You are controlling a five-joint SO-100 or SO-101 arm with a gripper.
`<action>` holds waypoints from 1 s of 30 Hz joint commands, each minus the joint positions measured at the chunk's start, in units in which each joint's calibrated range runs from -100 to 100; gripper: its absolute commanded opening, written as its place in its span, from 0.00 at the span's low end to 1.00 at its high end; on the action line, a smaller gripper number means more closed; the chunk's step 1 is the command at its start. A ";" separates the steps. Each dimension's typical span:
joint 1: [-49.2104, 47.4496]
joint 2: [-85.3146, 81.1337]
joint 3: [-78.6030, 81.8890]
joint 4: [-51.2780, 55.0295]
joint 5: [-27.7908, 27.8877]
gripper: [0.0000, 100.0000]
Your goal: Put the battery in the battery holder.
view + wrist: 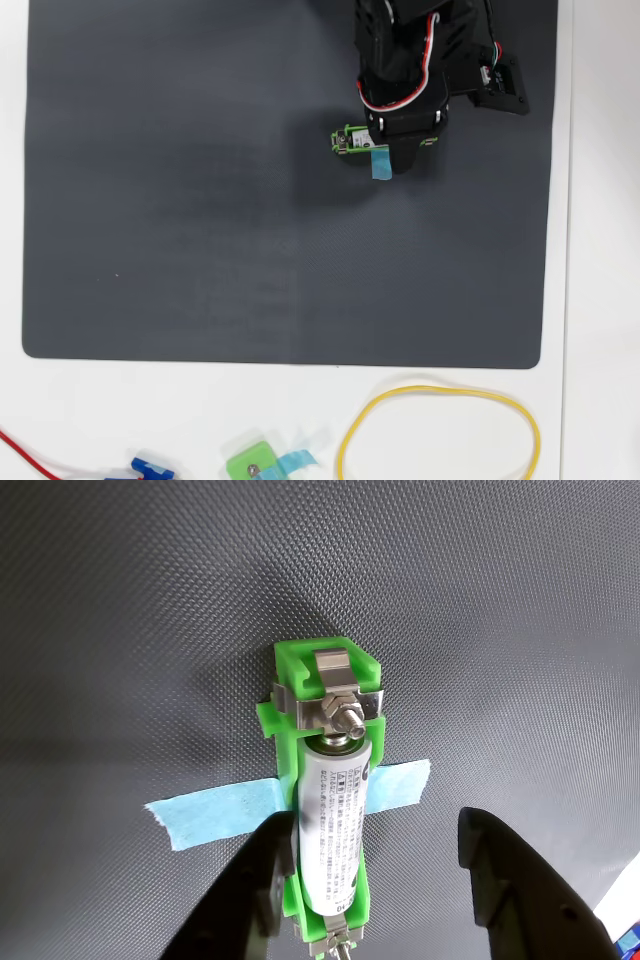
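In the wrist view the silver-white battery (333,825) lies lengthwise inside the bright green battery holder (328,670), its top end against the metal contact and bolt. A light blue tape strip (215,813) crosses under the holder and fixes it to the dark mat. My gripper (375,880) is open, with one black finger (258,890) left of the holder and the other (520,890) well to the right; neither visibly touches the battery. In the overhead view the arm (420,60) covers most of the holder (348,142), and only its two ends and a bit of tape (380,164) show.
The grey mat (200,200) sits on a white table. Below the mat's front edge lie a yellow cable loop (440,432), a small squarish green piece with blue tape (253,464), a blue connector (150,467) and a red wire (25,452).
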 commanded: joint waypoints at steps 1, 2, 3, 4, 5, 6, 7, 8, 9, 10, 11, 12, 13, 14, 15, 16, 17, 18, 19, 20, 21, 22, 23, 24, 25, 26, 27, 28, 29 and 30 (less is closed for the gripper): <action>0.97 -1.86 -1.08 0.62 0.20 0.16; 0.97 -1.86 -1.08 1.40 0.20 0.16; 0.97 -1.86 -1.08 2.36 0.20 0.16; 0.97 -1.86 -1.26 2.98 0.20 0.16; 1.49 -2.03 -1.43 3.33 0.20 0.15; 2.43 -2.63 -1.43 3.76 0.20 0.15; 3.36 -3.82 -1.26 3.85 0.20 0.15; 4.19 -5.18 -1.08 4.46 0.20 0.15; 5.02 -6.72 -1.08 5.51 0.20 0.15; 5.44 -8.51 -1.08 6.56 0.20 0.15; 5.44 -10.13 -1.08 7.61 0.20 0.15; 5.23 -11.58 -1.08 8.57 0.20 0.15; 4.92 -12.86 -1.08 9.53 0.20 0.14; 4.81 -14.48 -1.08 10.67 0.20 0.10; 4.81 -15.08 -1.08 10.84 0.20 0.06; 4.81 -15.50 -1.08 11.02 0.20 0.01; 4.81 -15.50 -1.08 11.11 0.20 0.00; 4.71 -15.33 -1.08 11.11 0.20 0.00; 4.09 -15.16 -1.08 11.11 0.20 0.00; 3.15 -14.91 -1.08 11.02 0.20 0.00; 2.01 -14.57 -1.08 10.93 0.20 0.00; 0.77 -14.23 -1.08 10.93 0.20 0.00; -0.38 -13.97 -1.08 10.93 0.20 0.00; -1.10 -13.63 -1.08 10.84 0.20 0.00; -1.52 -13.37 -1.08 10.67 0.25 0.00; -1.83 -13.29 -1.08 10.67 0.25 0.00; -2.04 -13.29 -1.08 10.67 0.51 0.00; -2.97 -13.29 -1.08 10.67 1.92 0.00; -3.59 -13.29 -1.08 10.67 2.59 0.00; -4.32 -13.20 -1.08 10.67 3.01 0.00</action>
